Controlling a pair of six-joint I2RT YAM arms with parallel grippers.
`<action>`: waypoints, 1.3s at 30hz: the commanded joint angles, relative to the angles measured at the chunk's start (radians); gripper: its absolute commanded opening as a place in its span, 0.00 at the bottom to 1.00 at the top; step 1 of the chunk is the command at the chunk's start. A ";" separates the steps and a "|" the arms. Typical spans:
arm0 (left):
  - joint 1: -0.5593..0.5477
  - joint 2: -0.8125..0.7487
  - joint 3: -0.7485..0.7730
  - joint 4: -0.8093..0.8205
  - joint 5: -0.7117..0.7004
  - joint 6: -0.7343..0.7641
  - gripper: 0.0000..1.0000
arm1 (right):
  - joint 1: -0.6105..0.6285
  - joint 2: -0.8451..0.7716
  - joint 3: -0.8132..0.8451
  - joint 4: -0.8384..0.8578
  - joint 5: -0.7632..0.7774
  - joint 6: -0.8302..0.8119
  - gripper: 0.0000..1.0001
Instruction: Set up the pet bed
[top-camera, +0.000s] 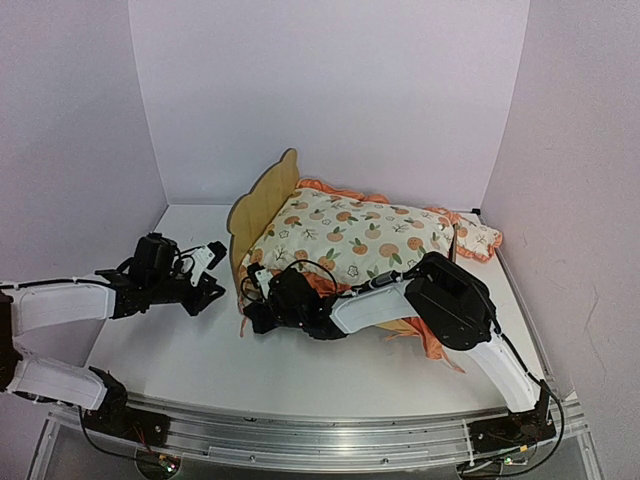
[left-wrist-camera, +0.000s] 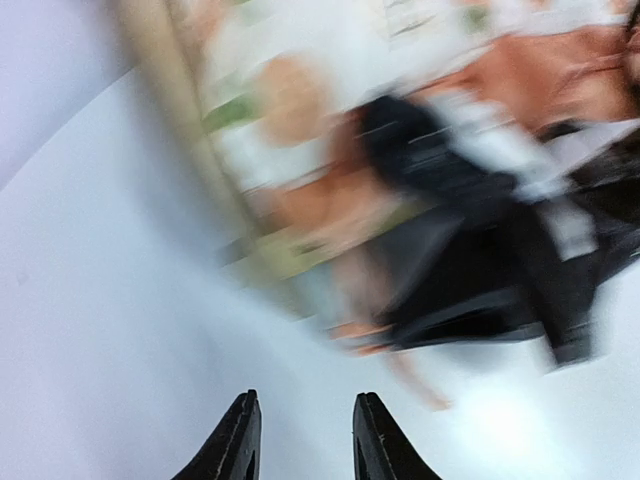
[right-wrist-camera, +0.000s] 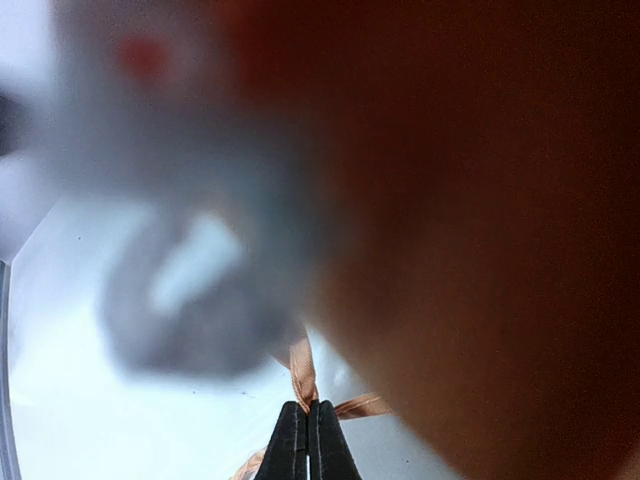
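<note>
Most of the pet bed (top-camera: 262, 205) is covered: only its light wooden headboard with the rounded ears is seen, standing at the left end of a fruit-print cushion (top-camera: 350, 235) with an orange ruffle. The base and the foot end are hidden under that cushion and behind the right arm. A small matching pillow (top-camera: 480, 240) is partly cut off behind the cushion's far right corner. The left wrist view is smeared, so that only a wooden edge, printed fabric and dark arm parts can be made out. The right wrist view is filled by an out-of-focus orange mass and a grey blur.

The bed is set at the middle of a white table (top-camera: 180, 350), towards the back, enclosed by plain pale walls (top-camera: 330, 90). A metal rail (top-camera: 330, 430) is fixed along the near edge.

The left gripper (top-camera: 208, 280) (left-wrist-camera: 300, 440) is held over bare table just left of the headboard, apart from it. Its fingers are parted by a modest gap with nothing between them. The right gripper (top-camera: 252, 318) (right-wrist-camera: 309, 440) is placed low at the bed's near left corner, its fingers pressed fully together. A thin orange strip (right-wrist-camera: 300, 368) is seen coming out at the tips, seemingly pinched there.
</note>
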 joint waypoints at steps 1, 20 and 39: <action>0.115 0.131 -0.008 0.153 -0.015 0.248 0.31 | -0.031 0.029 0.055 0.038 0.026 0.007 0.00; 0.136 0.345 -0.119 0.622 0.258 0.813 0.32 | -0.031 0.086 0.156 0.010 0.042 0.004 0.00; 0.143 0.415 -0.037 0.462 0.317 1.002 0.24 | -0.036 0.104 0.200 0.010 0.028 -0.010 0.00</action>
